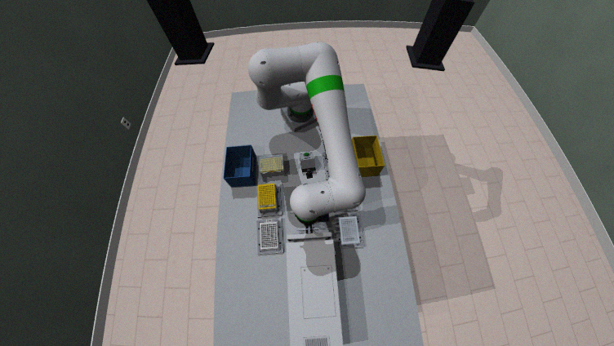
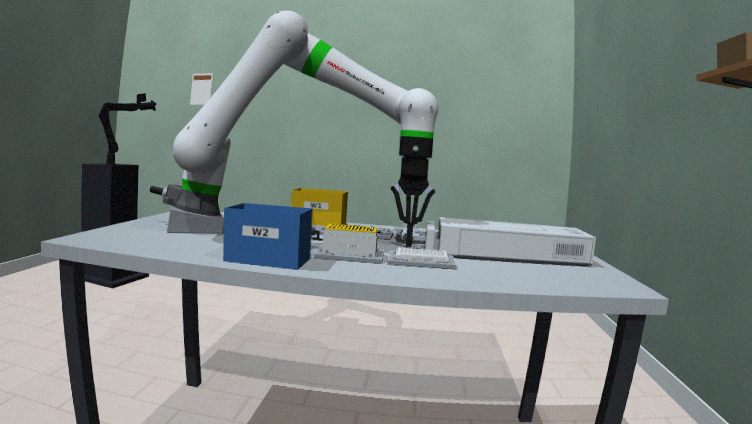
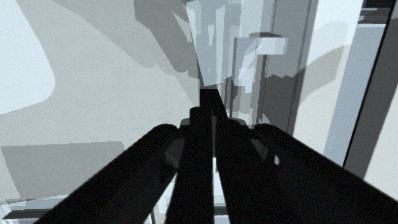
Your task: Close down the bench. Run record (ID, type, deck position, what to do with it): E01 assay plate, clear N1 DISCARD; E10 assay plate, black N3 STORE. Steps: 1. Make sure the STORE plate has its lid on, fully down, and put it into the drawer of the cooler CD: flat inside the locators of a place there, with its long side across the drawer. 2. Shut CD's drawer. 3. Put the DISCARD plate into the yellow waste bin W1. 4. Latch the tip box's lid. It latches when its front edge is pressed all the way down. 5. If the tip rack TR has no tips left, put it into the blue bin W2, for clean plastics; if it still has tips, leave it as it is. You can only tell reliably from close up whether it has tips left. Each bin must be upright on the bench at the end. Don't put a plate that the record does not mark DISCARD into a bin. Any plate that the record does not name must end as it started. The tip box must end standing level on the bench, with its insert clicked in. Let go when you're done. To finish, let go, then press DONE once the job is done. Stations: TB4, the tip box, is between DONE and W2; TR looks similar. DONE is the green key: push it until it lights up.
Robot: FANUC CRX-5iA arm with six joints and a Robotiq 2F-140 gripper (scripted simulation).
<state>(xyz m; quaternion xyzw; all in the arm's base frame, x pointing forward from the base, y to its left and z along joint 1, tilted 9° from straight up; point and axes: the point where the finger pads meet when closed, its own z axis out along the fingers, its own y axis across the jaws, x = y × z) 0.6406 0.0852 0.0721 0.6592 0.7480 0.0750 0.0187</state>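
Observation:
My gripper points straight down with its fingers shut on nothing, low over the bench just left of the cooler CD. In the overhead view the arm's wrist mostly hides it, above the drawer's front bar, which lies close against the cooler body. The wrist view shows the shut fingers over grey cooler parts. A white plate with dark wells sits in a nest left of the drawer. A pale plate sits in a nest to its right. No black plate is in view.
The blue bin W2 and yellow bin W1 stand upright. A box with pale tips stands beside W2, and a yellow-topped one is in front of it. The green DONE key is unlit by the arm.

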